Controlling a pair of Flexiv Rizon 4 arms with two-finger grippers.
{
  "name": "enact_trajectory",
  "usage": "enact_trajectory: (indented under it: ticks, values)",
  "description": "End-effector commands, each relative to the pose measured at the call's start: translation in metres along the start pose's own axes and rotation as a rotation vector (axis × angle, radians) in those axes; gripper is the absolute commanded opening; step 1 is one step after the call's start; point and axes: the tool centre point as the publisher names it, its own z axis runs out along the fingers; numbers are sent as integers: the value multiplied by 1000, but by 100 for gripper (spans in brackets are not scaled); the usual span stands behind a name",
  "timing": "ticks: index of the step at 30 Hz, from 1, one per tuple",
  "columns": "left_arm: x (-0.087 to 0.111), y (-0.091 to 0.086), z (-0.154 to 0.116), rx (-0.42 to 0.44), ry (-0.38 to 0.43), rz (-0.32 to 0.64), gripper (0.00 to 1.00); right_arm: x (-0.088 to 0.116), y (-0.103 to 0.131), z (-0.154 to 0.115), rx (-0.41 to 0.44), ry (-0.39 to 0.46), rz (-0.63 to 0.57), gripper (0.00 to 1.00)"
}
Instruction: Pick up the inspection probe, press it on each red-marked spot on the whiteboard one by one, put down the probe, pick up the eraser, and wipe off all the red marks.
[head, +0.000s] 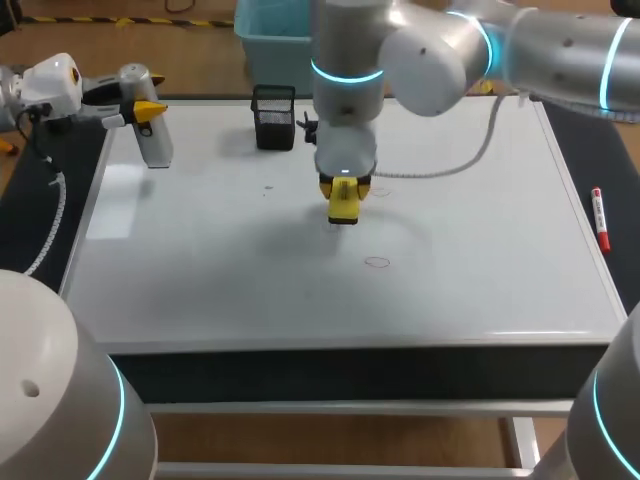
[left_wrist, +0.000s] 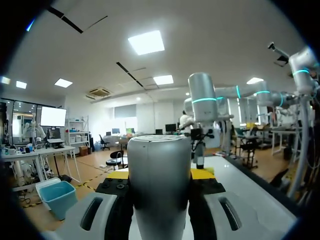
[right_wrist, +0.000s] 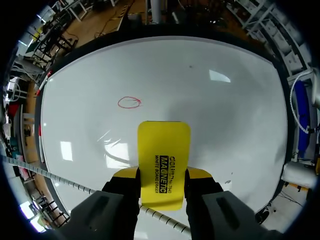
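My right gripper (head: 344, 188) hangs over the middle of the whiteboard (head: 240, 270), shut on a yellow eraser (head: 343, 205) that points down at the board. In the right wrist view the eraser (right_wrist: 164, 162) sits between the fingers of the right gripper (right_wrist: 164, 174), and a red circle mark (right_wrist: 129, 102) lies on the board ahead of it. That red circle (head: 377, 262) is in front of the eraser in the head view. My left gripper (head: 148, 108) is at the board's far left corner, shut on the grey cylindrical probe (head: 155, 140). The probe (left_wrist: 160, 185) fills the left gripper (left_wrist: 160, 174).
A black mesh holder (head: 274, 117) stands at the board's far edge, just left of my right arm. A red marker (head: 600, 220) lies off the board's right edge. A grey cable (head: 450, 165) from my right arm trails across the far right of the board.
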Motion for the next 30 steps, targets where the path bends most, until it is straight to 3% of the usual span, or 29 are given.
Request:
enact_trajectory:
  ticks: [1, 8, 30]
  values:
    - [-1, 0, 0, 2, 2, 0, 0, -2, -2, -2, -2, 16, -1, 0]
    - [-1, 0, 0, 2, 2, 0, 0, -2, -2, -2, -2, 16, -1, 0]
    - [-1, 0, 0, 2, 2, 0, 0, -40, 5, 34, -27, -9, -110, 0]
